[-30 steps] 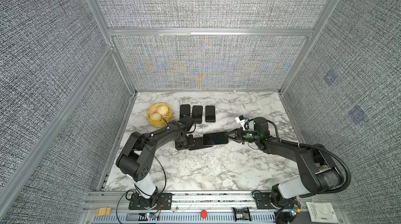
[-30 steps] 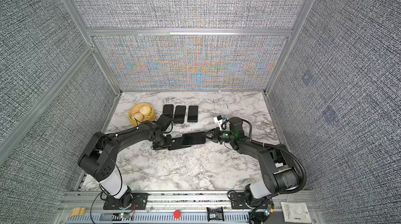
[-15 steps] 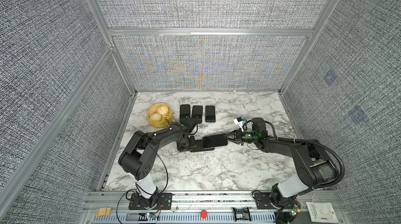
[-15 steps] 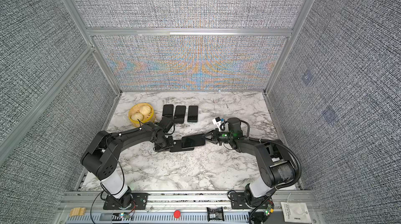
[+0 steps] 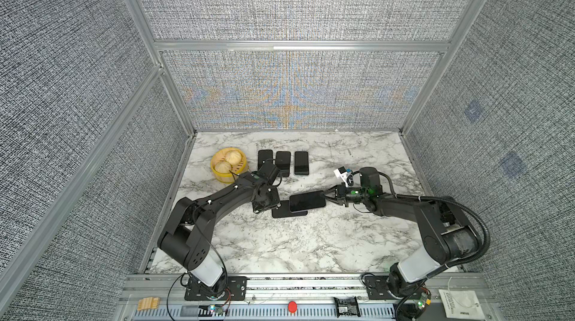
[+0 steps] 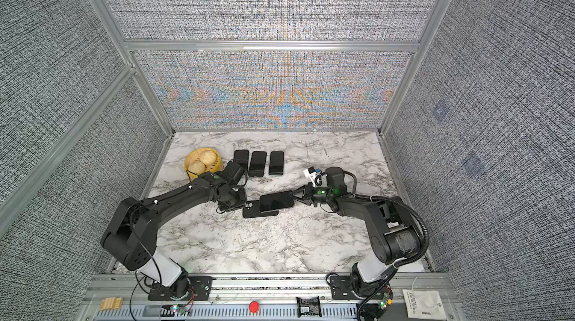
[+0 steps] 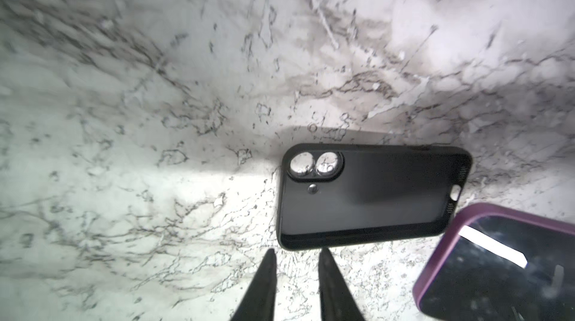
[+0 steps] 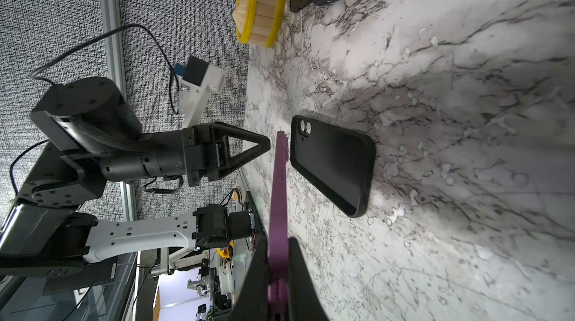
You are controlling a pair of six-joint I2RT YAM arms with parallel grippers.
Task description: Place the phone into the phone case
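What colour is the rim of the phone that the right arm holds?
Purple. The phone shows its rim best in the left wrist view.

Yellow basket (image 5: 217, 175) of buns (image 5: 232, 156) beside a row of three dark phones (image 5: 283, 163), marble tabletop (image 5: 311, 241).

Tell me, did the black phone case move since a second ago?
Yes. In both top views the phone case lies straighter than it did, a little farther in front of the three phones at the back.

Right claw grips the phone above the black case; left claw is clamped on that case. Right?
No. The left claw is off the case: the left wrist view shows its tips parted, short of the case's edge. The rest holds.
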